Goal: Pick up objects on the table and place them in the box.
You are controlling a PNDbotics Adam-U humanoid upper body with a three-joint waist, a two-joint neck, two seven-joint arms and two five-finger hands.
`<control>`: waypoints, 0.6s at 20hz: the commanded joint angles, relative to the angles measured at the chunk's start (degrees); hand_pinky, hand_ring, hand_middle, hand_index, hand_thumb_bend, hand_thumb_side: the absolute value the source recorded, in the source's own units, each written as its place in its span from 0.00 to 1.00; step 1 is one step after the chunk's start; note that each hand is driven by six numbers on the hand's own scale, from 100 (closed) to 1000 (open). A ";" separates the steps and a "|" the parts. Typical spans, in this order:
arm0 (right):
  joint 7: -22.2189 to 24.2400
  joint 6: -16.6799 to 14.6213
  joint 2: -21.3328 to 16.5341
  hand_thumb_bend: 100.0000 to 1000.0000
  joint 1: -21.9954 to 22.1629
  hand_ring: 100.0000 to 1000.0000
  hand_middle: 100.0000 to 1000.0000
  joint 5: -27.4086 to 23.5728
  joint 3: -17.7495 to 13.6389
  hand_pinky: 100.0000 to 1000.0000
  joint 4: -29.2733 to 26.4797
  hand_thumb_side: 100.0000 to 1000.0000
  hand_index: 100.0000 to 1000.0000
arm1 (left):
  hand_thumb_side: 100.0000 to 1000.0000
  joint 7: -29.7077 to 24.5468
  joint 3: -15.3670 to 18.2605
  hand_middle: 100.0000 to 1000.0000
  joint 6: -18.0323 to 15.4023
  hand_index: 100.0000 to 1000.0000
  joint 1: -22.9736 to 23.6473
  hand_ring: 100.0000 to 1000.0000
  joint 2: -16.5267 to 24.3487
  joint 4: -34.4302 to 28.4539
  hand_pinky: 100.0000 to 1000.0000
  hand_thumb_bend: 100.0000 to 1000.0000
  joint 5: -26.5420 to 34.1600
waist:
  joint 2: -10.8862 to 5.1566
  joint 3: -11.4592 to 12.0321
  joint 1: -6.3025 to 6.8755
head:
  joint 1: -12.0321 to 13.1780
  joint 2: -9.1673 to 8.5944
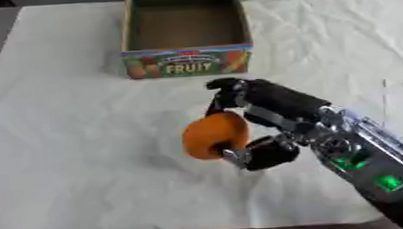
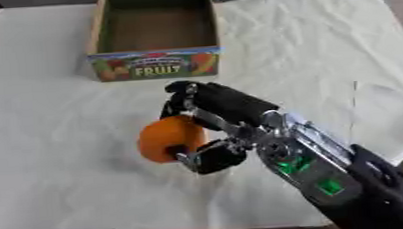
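The right hand (image 1: 256, 114) is pinching the orange ball (image 1: 213, 135) between its curled fingers and thumb, holding it above the white cloth (image 1: 75, 134), near the open box (image 1: 187, 61).

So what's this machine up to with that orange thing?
The robot's right hand has its fingers and thumb curled round an orange fruit, over the white cloth that covers the table. Further back stands an open cardboard box marked FRUIT, with nothing visible inside it. The fruit is not in the box yet. The left hand isn't in view.
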 commanded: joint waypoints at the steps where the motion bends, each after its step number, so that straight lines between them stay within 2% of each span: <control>1: -2.96 0.50 -1.38 0.00 -2.27 0.95 0.34 -1.14 -3.01 0.91 -1.17 0.00 0.63 | 0.63 -0.09 0.30 0.58 0.10 0.76 -0.06 0.30 0.06 -1.26 0.25 0.00 -0.18 | -0.68 0.19 0.16 | 0.11 -1.11; 8: -8.42 2.16 -4.98 0.00 -7.15 0.92 0.34 -2.24 -7.09 0.90 -1.17 0.02 0.62 | 0.63 -0.31 0.15 0.58 0.00 0.76 -0.15 0.30 0.01 -1.26 0.25 0.00 -0.13 | 0.09 1.47 0.17 | -0.05 -2.39; 12: -11.15 4.73 -7.75 0.00 -11.09 0.91 0.33 -4.61 -9.32 0.90 -1.17 0.01 0.61 | 0.63 -0.57 -0.11 0.58 -0.18 0.76 -0.35 0.30 0.09 -1.26 0.25 0.00 -0.02 | 0.53 2.82 -0.06 | -0.63 -3.03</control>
